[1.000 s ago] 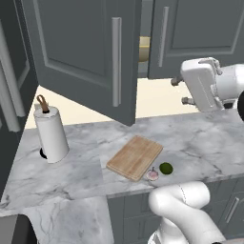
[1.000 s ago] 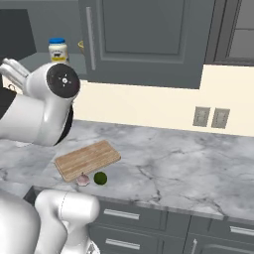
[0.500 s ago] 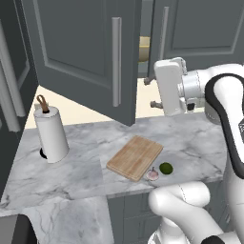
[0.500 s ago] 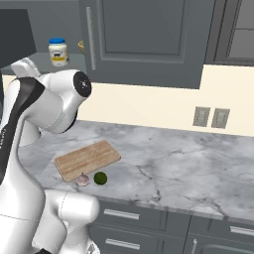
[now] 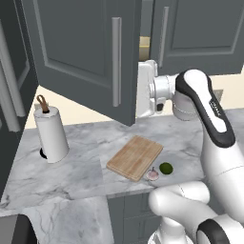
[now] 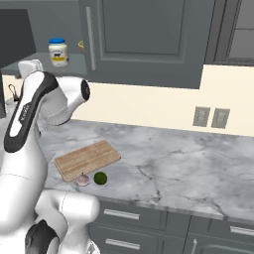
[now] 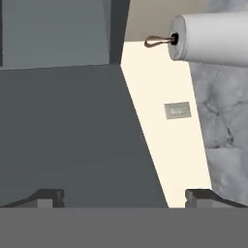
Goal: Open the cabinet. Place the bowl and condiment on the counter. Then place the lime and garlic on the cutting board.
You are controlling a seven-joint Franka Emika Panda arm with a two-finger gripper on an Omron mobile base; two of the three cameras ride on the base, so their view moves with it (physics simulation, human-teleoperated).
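1. The arm rises from the base, bends at the elbow and reaches level toward 9 o'clock in the left base view, its hand pressed close to the free edge of the open left door (image 5: pixel 86 52) of the cabinet (image 5: pixel 200 33).
2. The pincer (image 7: pixel 123 196) looks sideways along the inner face of that door; its two tips (image 7: pixel 48 197) stand wide apart and released, with nothing between them.
3. The door swings out over the table (image 5: pixel 76 167), its lower edge hanging above the marble near the board's far corner.
4. The cutting board (image 5: pixel 135 157) lies flat near the table's front edge, bare on top.
5. The garlic (image 5: pixel 152 175) sits at the board's 5 o'clock corner, touching or just beside it; the lime (image 5: pixel 166 167) sits just beside the garlic, on the marble.
6. The jar (image 6: pixel 58 51) stands on the cabinet shelf at 10 o'clock in the right base view; a sliver of the yellow bowl (image 6: pixel 80 46) shows just beside it, behind the closed right door.
7. A paper towel roll (image 5: pixel 51 133) stands at 9 o'clock on the table, well apart from the board.
8. Open marble stretches toward 3 o'clock of the board in the right base view, below two wall sockets (image 6: pixel 210 117).
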